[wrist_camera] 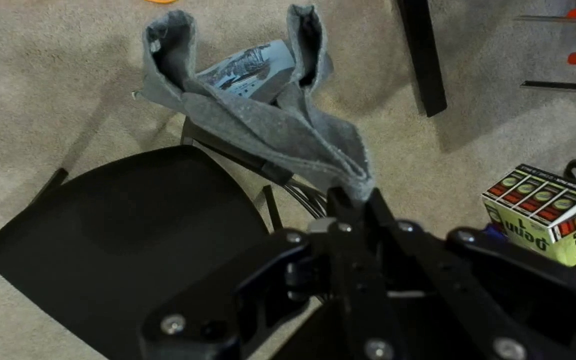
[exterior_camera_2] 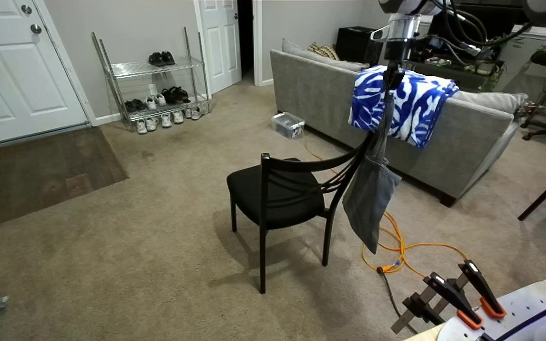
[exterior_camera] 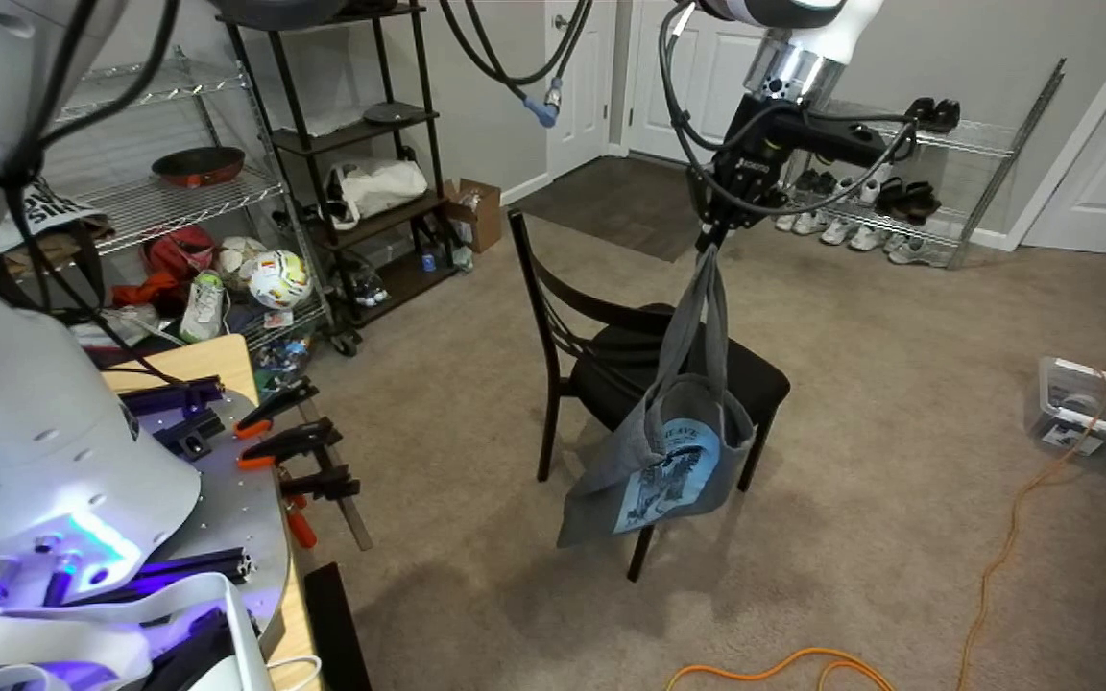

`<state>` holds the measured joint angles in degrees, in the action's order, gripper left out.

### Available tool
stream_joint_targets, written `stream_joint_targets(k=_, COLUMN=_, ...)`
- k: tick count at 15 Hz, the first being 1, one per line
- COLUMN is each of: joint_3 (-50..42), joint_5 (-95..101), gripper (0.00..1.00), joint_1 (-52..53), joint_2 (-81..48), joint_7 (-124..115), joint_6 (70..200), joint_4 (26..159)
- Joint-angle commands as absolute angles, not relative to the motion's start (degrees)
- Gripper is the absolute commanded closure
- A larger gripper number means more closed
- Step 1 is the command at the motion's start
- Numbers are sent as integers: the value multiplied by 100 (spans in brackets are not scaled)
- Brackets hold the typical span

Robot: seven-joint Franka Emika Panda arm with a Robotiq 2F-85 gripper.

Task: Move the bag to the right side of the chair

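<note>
- A limp, grey-blue fabric tote bag (exterior_camera: 673,461) is held aloft by its long cloth handles (exterior_camera: 707,278), which are pinched firmly in the black gripper (exterior_camera: 709,236).
- In both exterior views, the bag is seen hanging just beside the black, thin-legged chair (exterior_camera_2: 292,208), at the end of the curved, slatted backrest (exterior_camera_2: 318,166) that lies to the right when viewed from behind. Whether backrest and cloth touch cannot be told.
- The carry is judged to be in hand and probably near its end; no release has been made.
- Next, a slow lowering onto the beige pile carpet (exterior_camera: 447,384) seems called for, with the handles kept clear of the backrest, and only then a release.
- The cloth looks soft and matte; in the wrist view, the handles are folded into fuzzy-edged loops. A pale blue printed patch (exterior_camera: 673,475) is borne by one face.
- The seat is flat, squarish and smooth, with rounded corners.
</note>
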<state>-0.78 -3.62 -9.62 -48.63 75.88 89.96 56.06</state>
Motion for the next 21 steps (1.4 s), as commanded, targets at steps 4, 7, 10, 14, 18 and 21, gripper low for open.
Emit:
stream_joint_targets(k=4, joint_3=343, joint_5=-311, gripper=98, joint_1=-943, joint_2=-5412, joint_7=7908, joint_6=7378, joint_4=4549)
stream_joint_targets(k=7, joint_3=349, joint_5=-138, gripper=98, joint_1=-753, joint_2=-5429, joint_7=8461, joint_6=6787, joint_4=4547)
stream_joint_targets(k=10, joint_3=286, joint_5=78, gripper=98, joint_1=-640, joint_2=-5471, joint_7=8900, joint_6=6423, joint_4=4481)
stream_joint_targets(k=14, joint_3=196, joint_5=-35, gripper=98, joint_1=-839, joint_2=-5354, joint_7=8770, joint_6=6372, joint_4=4600)
stream_joint_targets(k=18, joint_3=54, joint_5=-157, gripper=98, joint_1=-1164, joint_2=-5168, joint_7=8675, joint_6=6543, joint_4=4909)
stream_joint_targets(k=21, joint_3=20, joint_5=-152, gripper=98, joint_1=-1339, joint_2=-5181, joint_7=8646, joint_6=6599, joint_4=4897)
